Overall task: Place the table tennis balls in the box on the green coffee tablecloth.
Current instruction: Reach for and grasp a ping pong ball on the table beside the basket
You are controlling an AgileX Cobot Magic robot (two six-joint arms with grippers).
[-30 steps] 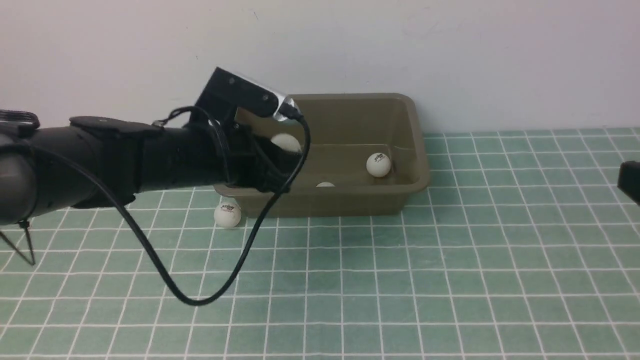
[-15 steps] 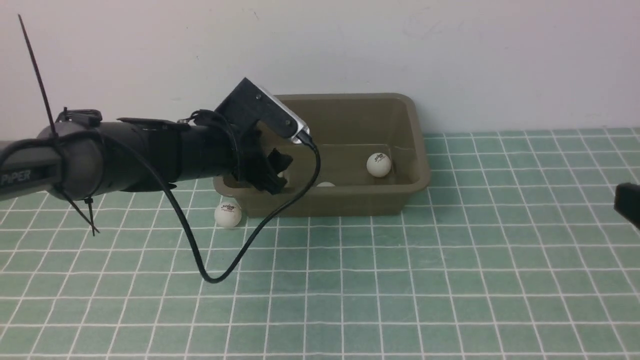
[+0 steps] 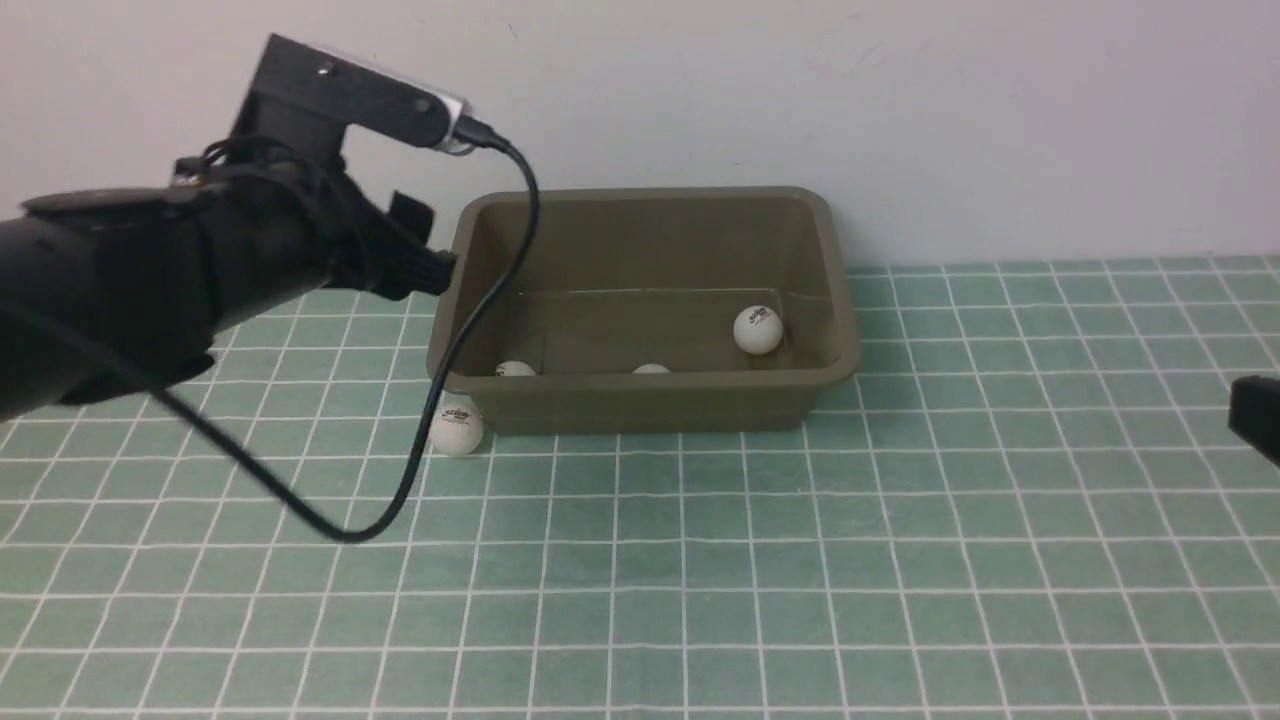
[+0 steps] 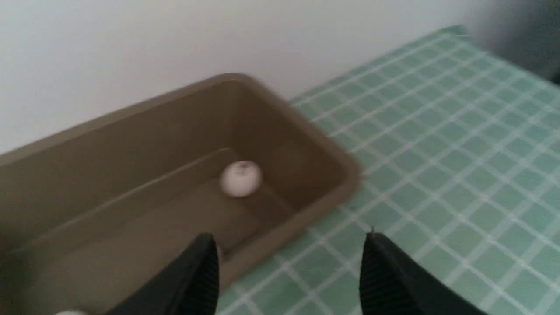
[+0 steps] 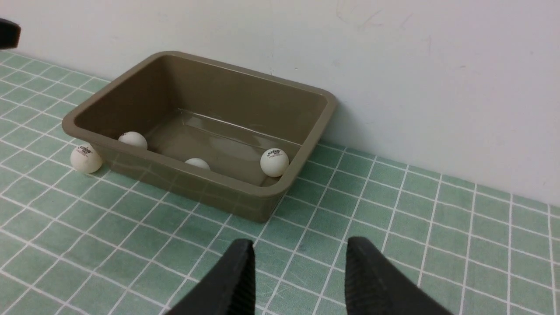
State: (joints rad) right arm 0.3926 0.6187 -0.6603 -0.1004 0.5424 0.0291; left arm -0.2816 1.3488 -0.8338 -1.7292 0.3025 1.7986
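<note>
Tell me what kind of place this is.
Likely a staged robot test bench, not a home: checked green tablecloth against a bare white wall, with an olive box and table tennis balls as props.

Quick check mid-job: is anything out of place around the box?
One table tennis ball sits outside the box, on the green tablecloth beside the box's near left corner. The other three balls lie inside. Nothing looks spilled, tilted or damaged.
</note>
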